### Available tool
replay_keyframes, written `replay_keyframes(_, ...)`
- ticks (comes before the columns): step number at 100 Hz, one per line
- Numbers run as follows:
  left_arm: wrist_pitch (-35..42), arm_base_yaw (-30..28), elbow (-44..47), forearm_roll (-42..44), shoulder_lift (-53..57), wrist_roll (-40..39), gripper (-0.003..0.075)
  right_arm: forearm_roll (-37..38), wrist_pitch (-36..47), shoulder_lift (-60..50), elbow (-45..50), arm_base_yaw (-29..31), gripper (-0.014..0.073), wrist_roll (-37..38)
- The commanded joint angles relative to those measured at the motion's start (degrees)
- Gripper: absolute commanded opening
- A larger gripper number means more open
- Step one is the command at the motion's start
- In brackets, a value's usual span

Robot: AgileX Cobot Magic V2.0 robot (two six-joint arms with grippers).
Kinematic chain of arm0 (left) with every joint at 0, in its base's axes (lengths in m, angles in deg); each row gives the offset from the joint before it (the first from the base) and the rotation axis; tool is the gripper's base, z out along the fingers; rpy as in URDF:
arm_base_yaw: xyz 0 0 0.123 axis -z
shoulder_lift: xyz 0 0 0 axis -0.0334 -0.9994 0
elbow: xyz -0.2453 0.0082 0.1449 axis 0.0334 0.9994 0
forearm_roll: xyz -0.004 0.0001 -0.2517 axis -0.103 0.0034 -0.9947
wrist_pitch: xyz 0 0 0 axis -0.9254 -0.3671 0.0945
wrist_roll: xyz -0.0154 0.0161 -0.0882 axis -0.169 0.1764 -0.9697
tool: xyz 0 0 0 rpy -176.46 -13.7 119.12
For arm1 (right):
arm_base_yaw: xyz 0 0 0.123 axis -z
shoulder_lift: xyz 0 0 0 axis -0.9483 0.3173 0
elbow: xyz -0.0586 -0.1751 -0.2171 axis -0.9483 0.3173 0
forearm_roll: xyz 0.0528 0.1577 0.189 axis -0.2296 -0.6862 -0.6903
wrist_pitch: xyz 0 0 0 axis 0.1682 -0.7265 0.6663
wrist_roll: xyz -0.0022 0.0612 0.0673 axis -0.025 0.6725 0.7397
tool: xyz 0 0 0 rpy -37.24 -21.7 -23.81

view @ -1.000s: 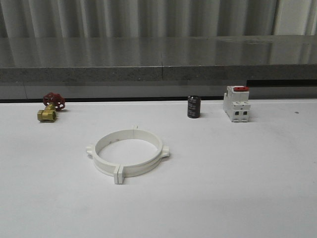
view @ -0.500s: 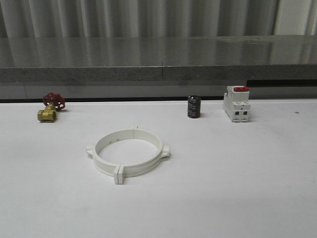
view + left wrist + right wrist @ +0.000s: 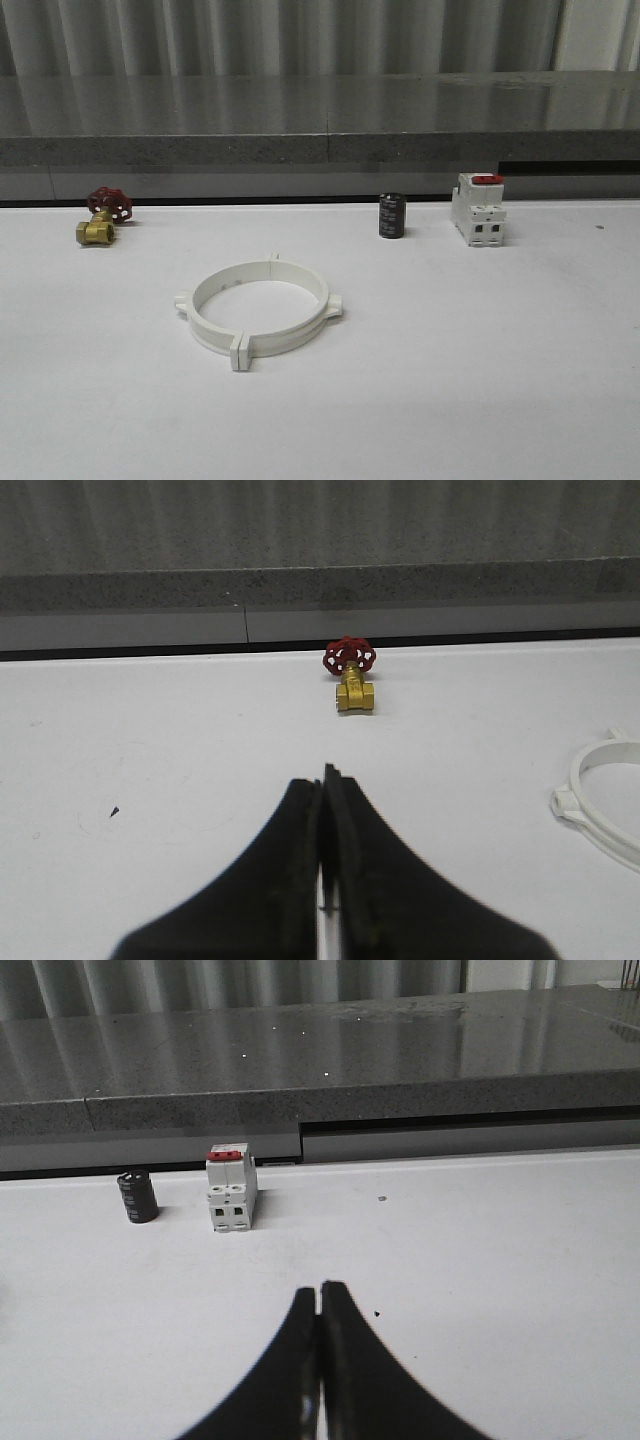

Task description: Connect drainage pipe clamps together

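Since the two drainage pipe clamps (image 3: 260, 308) are already seen as one wide flat ring on the white table (image 3: 480, 360), with the square end tabs met at the near seam and a second seam faintly visible at the far side, the joining step is judged to be done or very nearly so. The ring lies left of the table's middle, well apart from the brass valve with the red handwheel (image 3: 103, 216) at the far left, and from the black cylinder (image 3: 391, 215) and the red-topped breaker (image 3: 477, 209) along the back edge. In the left wrist view the left gripper (image 3: 324, 785) is seen with its fingers pressed together and nothing held between them, pointed toward the valve, while an arc of the ring shows off to one side. The right gripper (image 3: 320, 1300) is likewise closed on nothing, aimed at bare table short of the breaker. Whether the tabs are fully latched cannot be told from these pictures. If they are not, the next move would call for both grippers to be opened, brought to opposite sides of the ring, and the halves pressed together at the seams; otherwise only a check of the joint is needed.
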Motion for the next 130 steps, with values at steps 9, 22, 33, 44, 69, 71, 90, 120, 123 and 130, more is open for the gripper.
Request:
replay_keyframes(9, 5.97, -0.1, 3.46, 0.53, 8.06, -0.47, -0.0021, -0.04, 4.94, -1.11, -0.97, 0.21, -0.0067, -0.36)
replay_keyframes(22, 5.86, -0.1, 6.22, 1.43, 15.59, -0.58, -0.0021, -0.04, 4.94, -1.11, -0.97, 0.21, -0.0067, -0.36)
replay_keyframes(33, 0.52, -0.1, 6.37, 2.01, 21.04, -0.66, -0.0021, -0.04, 4.94, -1.11, -0.97, 0.21, -0.0067, -0.36)
replay_keyframes(44, -3.1, -0.1, 6.37, 2.86, 25.09, -0.93, -0.0021, -0.04, 4.94, -1.11, -0.97, 0.21, -0.0067, -0.36)
replay_keyframes(69, -4.02, -0.1, 6.37, 3.4, 24.94, -2.9, -0.0021, -0.04, 4.88, -1.11, -0.97, 0.21, -0.0067, -0.36)
replay_keyframes(71, -4.15, -0.1, 6.37, 3.4, 24.94, -2.9, -0.0021, -0.04, 4.88, -1.11, -0.97, 0.21, -0.0067, -0.36)
replay_keyframes(90, -4.15, -0.1, 6.37, 3.4, 24.94, -2.9, -0.0021, -0.04, 4.88, -1.11, -0.97, 0.21, -0.0067, -0.36)
replay_keyframes(120, -4.15, -0.1, 6.37, 3.4, 24.94, -2.9, -0.0021, -0.04, 4.88, -1.11, -0.97, 0.21, -0.0067, -0.36)
replay_keyframes(123, -4.15, -0.1, 6.37, 3.4, 24.94, -2.9, -0.0021, -0.04, 4.88, -1.11, -0.97, 0.21, -0.0067, -0.36)
replay_keyframes(130, -4.15, -0.1, 6.37, 3.4, 24.94, -2.9, -0.0021, -0.04, 4.88, -1.11, -0.97, 0.21, -0.0067, -0.36)
